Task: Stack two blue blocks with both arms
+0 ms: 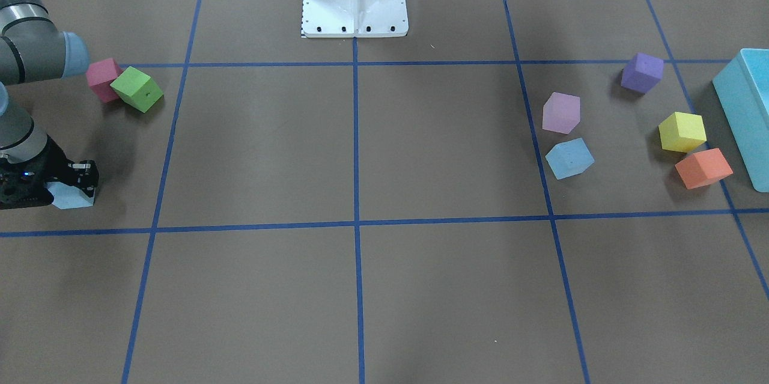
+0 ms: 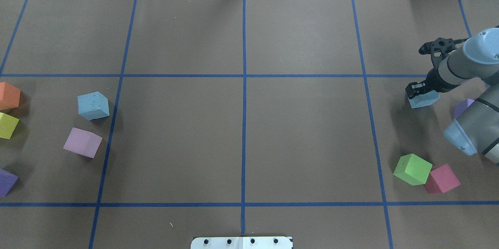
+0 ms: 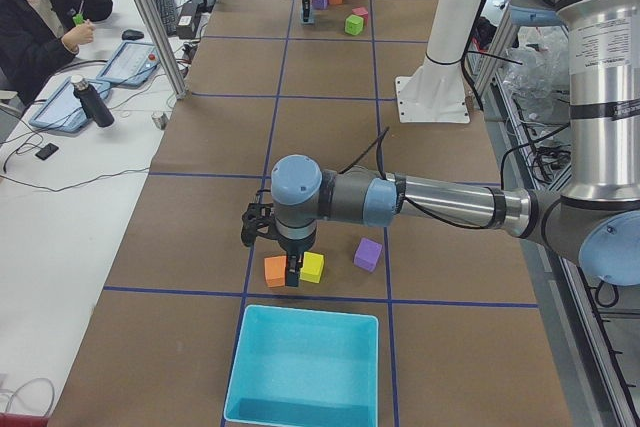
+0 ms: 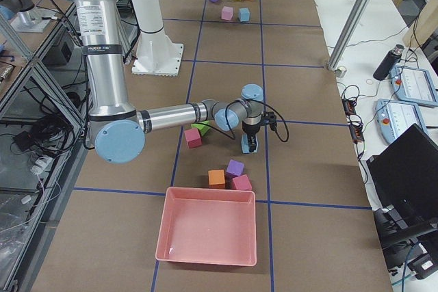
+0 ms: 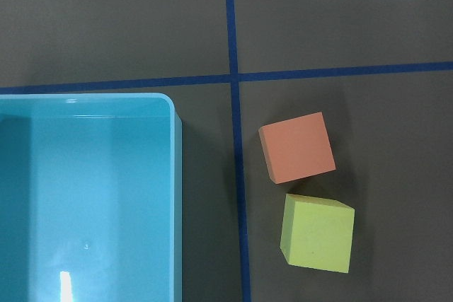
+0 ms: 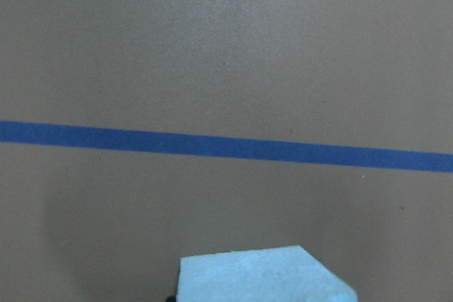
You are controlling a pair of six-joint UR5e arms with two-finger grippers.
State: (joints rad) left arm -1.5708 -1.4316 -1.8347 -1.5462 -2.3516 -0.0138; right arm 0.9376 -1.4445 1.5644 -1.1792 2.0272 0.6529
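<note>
One block (image 2: 423, 101) sits in the closing right pincer (image 2: 420, 92); once it is gripped, lift it straight, keep it level. Other block (image 2: 92, 105) lies far off. Left pincer (image 3: 292, 275): empty.

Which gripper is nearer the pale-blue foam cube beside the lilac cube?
Left. The left gripper hangs over the orange cube and yellow cube near that pale-blue foam cube; the right gripper is across the table.

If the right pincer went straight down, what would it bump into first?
Probably the pale blue block: the right pincer points down right over it. Below that lies the brown table. Whether it grips the block yet, I cannot tell.
</note>
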